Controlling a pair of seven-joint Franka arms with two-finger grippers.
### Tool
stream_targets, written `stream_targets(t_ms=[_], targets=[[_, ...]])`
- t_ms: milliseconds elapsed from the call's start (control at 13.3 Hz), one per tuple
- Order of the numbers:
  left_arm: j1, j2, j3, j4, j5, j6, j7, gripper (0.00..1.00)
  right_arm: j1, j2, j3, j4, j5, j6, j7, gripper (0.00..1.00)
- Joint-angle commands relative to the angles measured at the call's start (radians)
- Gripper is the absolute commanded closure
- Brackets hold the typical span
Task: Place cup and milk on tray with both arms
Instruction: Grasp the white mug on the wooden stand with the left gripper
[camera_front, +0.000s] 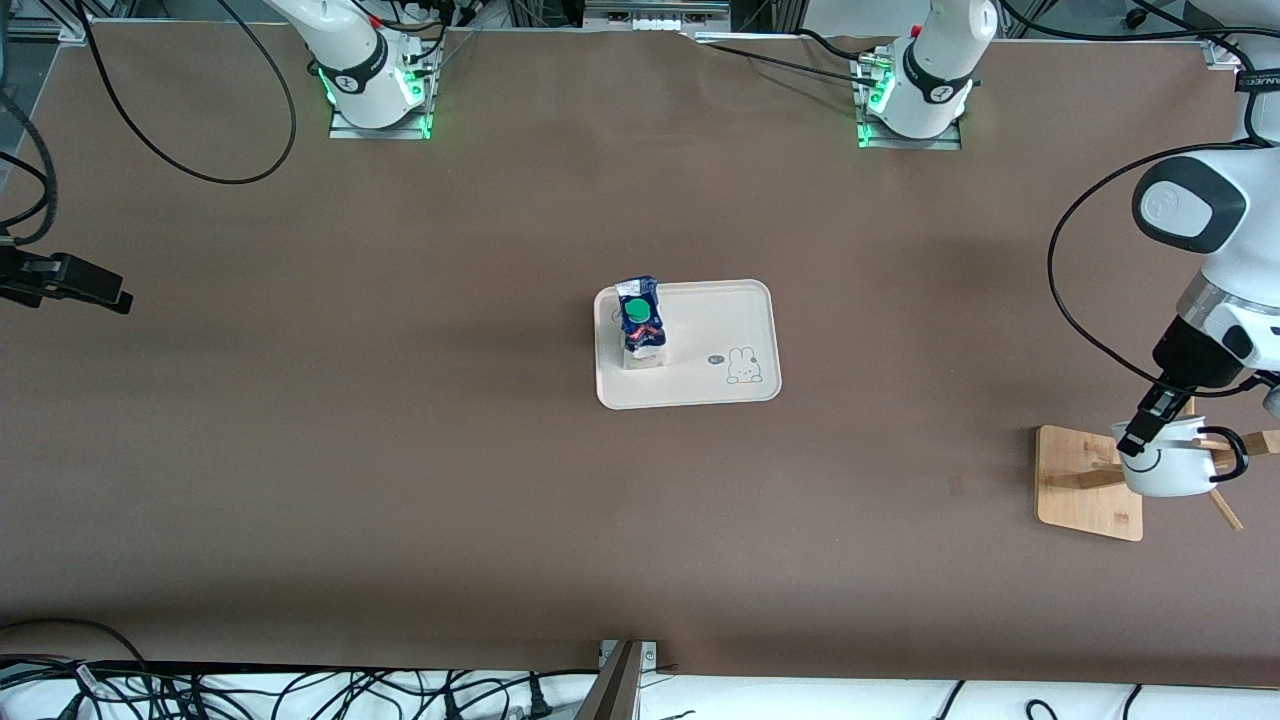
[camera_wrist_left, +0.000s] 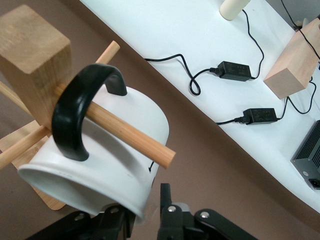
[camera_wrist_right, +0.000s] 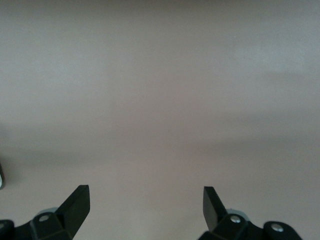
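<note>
The milk (camera_front: 640, 322) stands upright on the tray (camera_front: 722, 335), at the tray's end toward the right arm. The cup (camera_front: 1165, 472) hangs by its black handle (camera_wrist_left: 75, 115) on a peg (camera_wrist_left: 131, 134) of a wooden rack at the left arm's end of the table. My left gripper (camera_front: 1136, 440) is at the cup's rim (camera_wrist_left: 100, 187). One finger (camera_wrist_left: 165, 200) lies outside the wall and the other is hidden inside, with the jaws still closing on the rim. My right gripper (camera_wrist_right: 145, 200) is open and empty over bare table; that arm waits.
The rack's square wooden base (camera_front: 1085, 485) and its post (camera_wrist_left: 30, 55) with several pegs stand near the table's edge. Cables and power bricks (camera_wrist_left: 235, 71) lie on the white surface off the table. The brown table (camera_front: 400, 450) stretches wide around the tray.
</note>
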Motion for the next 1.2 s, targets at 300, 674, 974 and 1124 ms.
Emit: stream_targets(t_ms=[300, 674, 974, 1124], targets=[[-0.003, -0.015, -0.003, 0.018, -0.013, -0.071, -0.003, 1.00, -0.092, -0.049, 0.102, -0.015, -0.003, 0.001, 0.004, 0.00], [-0.004, -0.084, -0.009, 0.081, -0.009, -0.315, -0.007, 1.00, -0.101, -0.054, 0.134, -0.030, -0.001, 0.003, 0.001, 0.00], [-0.007, -0.117, -0.055, 0.090, 0.088, -0.375, 0.000, 1.00, -0.093, -0.048, 0.130, -0.018, -0.009, -0.009, -0.002, 0.00], [-0.009, -0.109, -0.120, 0.135, 0.133, -0.377, 0.001, 1.00, -0.096, -0.045, 0.128, -0.018, -0.004, -0.009, -0.002, 0.00]])
